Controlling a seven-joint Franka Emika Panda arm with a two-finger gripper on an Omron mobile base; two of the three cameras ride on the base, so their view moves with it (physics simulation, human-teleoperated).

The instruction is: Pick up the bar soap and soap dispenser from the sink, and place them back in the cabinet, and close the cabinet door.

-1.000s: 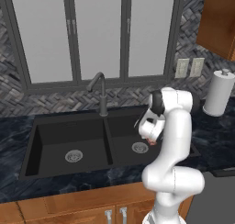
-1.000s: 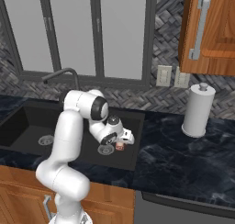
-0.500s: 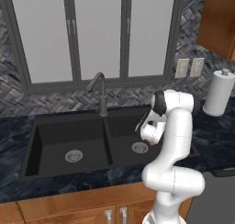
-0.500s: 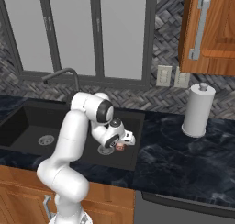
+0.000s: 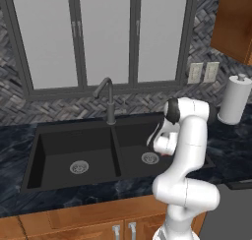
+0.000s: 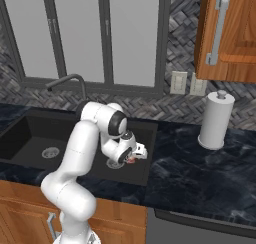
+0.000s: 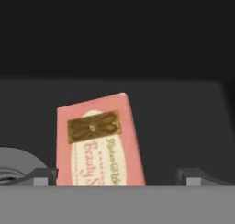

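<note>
Soap-grab time, and we're hovering low in the right basin of the sink (image 5: 74, 145) with the gripper (image 7: 117, 176) spread wide, nothing in it yet. From the hand view the bar soap (image 7: 98, 140) lies flat on the black basin floor, sitting between our two fingertips (image 7: 43, 176) but skewed a bit relative to them, and closer to one tip than the other. The steel drain (image 7: 13, 165) is right next to it.

What worries us: that tilt. If we close without squaring up, we'd guess the fingers catch the block on its corners and it twists or squirts out. It's also small and flat, so coming down too shallow could just pinch the top edge and drop it. Too deep and the tips jam the basin floor.

Meanwhile the cabinet door (image 6: 227, 33) is up to the right, well apart from all this.
</note>
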